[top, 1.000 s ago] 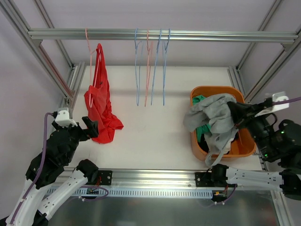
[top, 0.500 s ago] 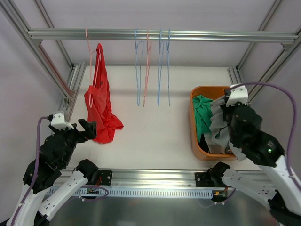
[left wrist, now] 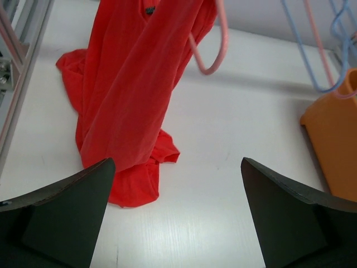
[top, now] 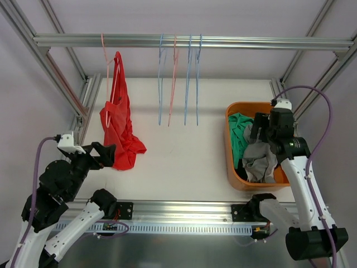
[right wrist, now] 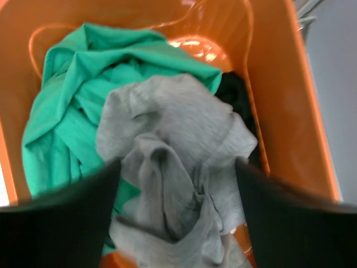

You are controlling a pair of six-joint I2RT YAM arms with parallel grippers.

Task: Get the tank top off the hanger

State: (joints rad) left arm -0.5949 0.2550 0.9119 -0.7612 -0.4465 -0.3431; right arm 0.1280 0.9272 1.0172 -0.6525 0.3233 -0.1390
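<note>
The top of the red tank top (top: 116, 117) is cut off in the left wrist view, and a small dark tag at its neck is too tiny to read. It hangs long and thin on a pink hanger (top: 105, 54) at the left, with its bottom bunched on the desk (top: 184, 156). The left fingers (top: 105, 152) are wide apart near it, holding nothing. The right fingers (top: 257, 129) look blurry and are wide apart over a grey cloth (top: 259, 162) in the bin (top: 228, 162).
</note>
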